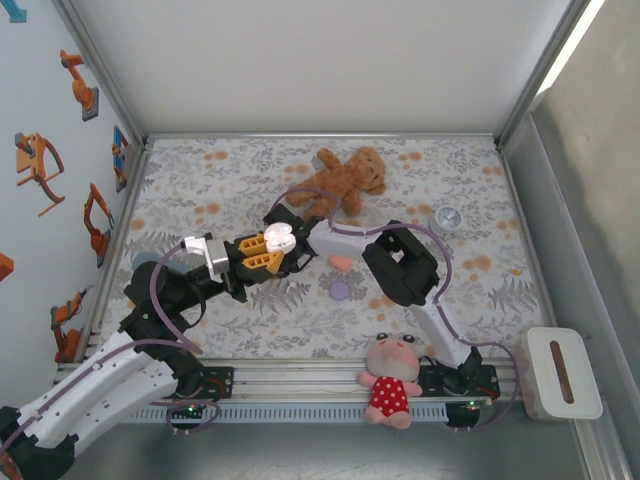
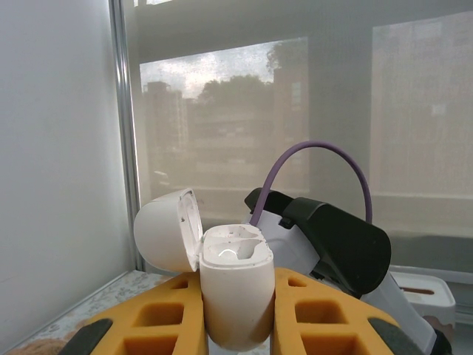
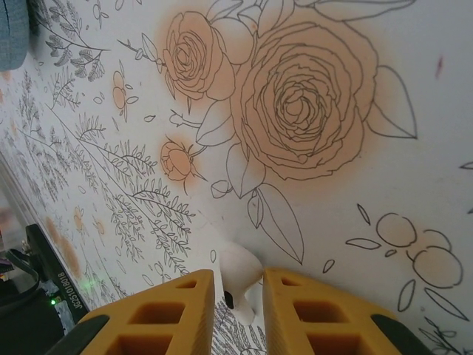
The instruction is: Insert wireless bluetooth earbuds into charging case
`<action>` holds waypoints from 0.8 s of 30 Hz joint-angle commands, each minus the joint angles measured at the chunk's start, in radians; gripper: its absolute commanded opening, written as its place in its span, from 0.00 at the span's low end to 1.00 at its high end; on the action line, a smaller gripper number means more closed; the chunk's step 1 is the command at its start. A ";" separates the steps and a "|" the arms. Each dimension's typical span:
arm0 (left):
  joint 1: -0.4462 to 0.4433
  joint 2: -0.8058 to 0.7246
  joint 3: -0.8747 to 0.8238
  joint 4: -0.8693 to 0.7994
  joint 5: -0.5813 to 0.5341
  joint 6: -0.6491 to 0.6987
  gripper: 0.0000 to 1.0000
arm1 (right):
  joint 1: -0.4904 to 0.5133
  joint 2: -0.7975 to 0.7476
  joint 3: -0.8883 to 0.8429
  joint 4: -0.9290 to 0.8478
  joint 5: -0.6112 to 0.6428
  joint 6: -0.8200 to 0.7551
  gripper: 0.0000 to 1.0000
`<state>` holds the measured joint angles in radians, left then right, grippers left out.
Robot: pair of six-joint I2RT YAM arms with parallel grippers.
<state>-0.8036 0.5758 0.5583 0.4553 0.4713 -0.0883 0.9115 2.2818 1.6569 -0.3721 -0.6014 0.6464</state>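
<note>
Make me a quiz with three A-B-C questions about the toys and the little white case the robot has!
1. Where is the brown teddy bear?
A. On the far side of the table, beyond the arms
B. On the near rail between the arm bases
C. On top of the white box

2. How many soft toys are there?
A. One
B. Two
C. Four

3. The left gripper holds the charging case in its jaws, and the right gripper is closing on a white earbud. The case's lid is:
A. Open, tipped back
B. Shut
C. Lying on the table

Answers:
1 A: the top view shows the bear lying past both arms.
2 B: there is just the teddy bear and a pink doll in a red dress.
3 A: the left wrist view shows the lid swung aside and the inside showing.
</note>
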 commanded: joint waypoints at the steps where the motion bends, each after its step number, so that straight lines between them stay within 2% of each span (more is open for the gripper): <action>1: 0.001 -0.014 -0.001 0.017 -0.001 -0.007 0.10 | 0.011 0.021 0.029 -0.033 0.017 -0.024 0.22; 24: 0.001 -0.048 -0.007 -0.014 -0.017 0.000 0.10 | 0.011 0.027 0.041 -0.088 0.051 -0.068 0.11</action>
<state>-0.8036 0.5419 0.5583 0.4355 0.4622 -0.0883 0.9146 2.2833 1.6806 -0.4149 -0.5751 0.6003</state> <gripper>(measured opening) 0.199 0.117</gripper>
